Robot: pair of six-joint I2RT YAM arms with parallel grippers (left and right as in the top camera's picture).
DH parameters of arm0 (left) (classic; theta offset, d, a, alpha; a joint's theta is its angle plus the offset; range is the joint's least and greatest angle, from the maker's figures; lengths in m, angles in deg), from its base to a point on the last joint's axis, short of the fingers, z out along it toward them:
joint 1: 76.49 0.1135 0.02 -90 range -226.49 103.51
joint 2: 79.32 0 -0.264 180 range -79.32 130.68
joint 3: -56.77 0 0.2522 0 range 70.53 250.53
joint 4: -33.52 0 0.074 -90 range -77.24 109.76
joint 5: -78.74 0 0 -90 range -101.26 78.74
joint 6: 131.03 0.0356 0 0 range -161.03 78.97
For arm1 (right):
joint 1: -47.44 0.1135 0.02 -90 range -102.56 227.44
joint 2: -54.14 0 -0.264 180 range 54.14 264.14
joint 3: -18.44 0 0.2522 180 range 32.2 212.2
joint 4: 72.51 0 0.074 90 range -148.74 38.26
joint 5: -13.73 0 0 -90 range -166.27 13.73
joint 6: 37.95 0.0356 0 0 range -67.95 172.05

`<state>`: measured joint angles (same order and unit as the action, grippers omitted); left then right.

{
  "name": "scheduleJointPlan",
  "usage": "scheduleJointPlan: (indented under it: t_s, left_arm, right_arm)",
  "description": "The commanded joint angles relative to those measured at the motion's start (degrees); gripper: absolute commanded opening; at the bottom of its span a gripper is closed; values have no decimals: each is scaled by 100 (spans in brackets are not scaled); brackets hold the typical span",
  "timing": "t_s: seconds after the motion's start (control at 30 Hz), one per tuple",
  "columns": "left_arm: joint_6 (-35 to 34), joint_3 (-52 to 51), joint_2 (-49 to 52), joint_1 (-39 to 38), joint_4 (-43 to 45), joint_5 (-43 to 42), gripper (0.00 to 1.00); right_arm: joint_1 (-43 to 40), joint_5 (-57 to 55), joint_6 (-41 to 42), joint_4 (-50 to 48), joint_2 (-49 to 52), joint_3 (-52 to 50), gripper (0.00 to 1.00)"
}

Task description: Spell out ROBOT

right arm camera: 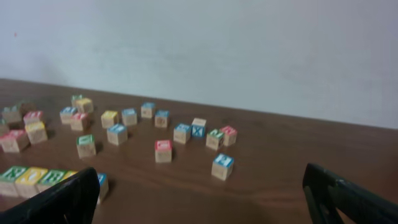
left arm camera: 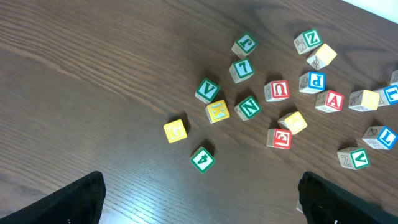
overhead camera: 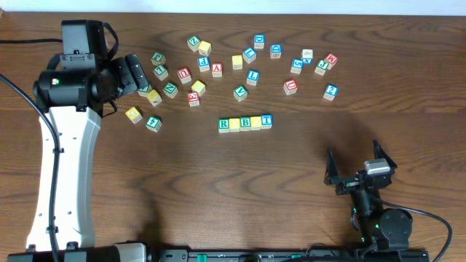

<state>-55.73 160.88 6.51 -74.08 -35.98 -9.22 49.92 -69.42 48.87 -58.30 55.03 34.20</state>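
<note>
Dark wooden table [overhead camera: 218, 189]. Right gripper [overhead camera: 357, 166] at 5 o'clock: jaws apart, empty. Centre: row of five blocks [overhead camera: 245, 124] reading R, yellow, B, yellow, T; yellow letters unreadable. Left gripper [overhead camera: 145, 86] at 10 o'clock: spread, empty, over loose blocks [overhead camera: 170, 89]. Word probably complete; next, verify both O's.

White left arm [overhead camera: 62, 175], black joints [overhead camera: 69, 86], black cable [overhead camera: 52, 142], black jaws

Soft, even light falls on the dark wooden surface [overhead camera: 218, 189]. The blocks [left arm camera: 217, 111] cast short, faint shadows. The left wrist view is sharp, its fingers [left arm camera: 81, 199] plain black shapes. The right wrist view is dimmer and blurred throughout.
</note>
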Motion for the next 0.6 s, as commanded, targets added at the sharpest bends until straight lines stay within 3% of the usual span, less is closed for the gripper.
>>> scheduleJointPlan:
  t_s: [0.0,0.57]
  left_arm:
    - [72,63,7,-7,-20,55,98]
    - [72,63,7,-7,-20,55,98]
  right_arm:
    - [-35,127,-52,15,-61,-173,99]
    - [-35,168,-11,315,-59,-168,99]
